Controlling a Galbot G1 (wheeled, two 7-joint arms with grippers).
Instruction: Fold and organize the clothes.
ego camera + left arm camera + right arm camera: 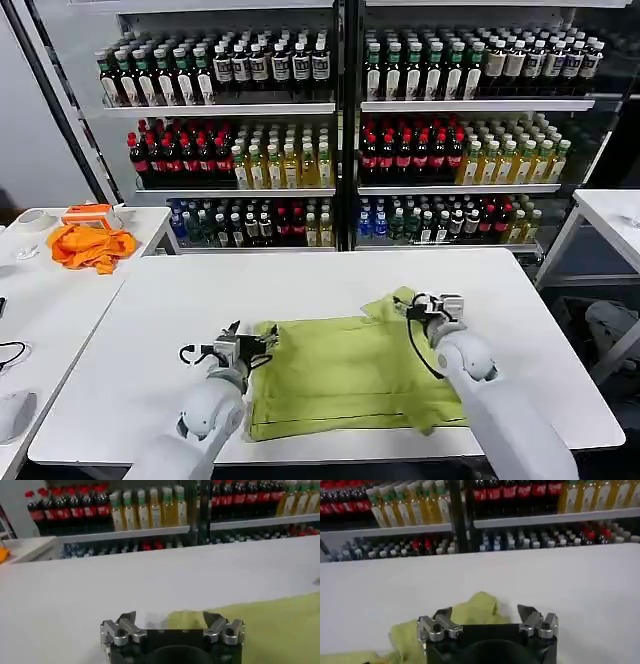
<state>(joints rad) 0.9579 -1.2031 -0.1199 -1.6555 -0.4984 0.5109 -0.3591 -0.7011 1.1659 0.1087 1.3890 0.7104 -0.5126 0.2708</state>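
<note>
Both arms reach forward, left pincer (262,345) and right pincer (418,305) spread wide over T-shirt (345,375) corners.

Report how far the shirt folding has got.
Done: the green T-shirt lies flattened into a rough rectangle on the white table. In hand: left claw and right claw, both open, sit at its far corners. Left: a bunched sleeve near the right claw, plus further folds.

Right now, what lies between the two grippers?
In the head view, the green T-shirt spans the stretch between the left gripper and the right gripper, flat on the white table.
</note>
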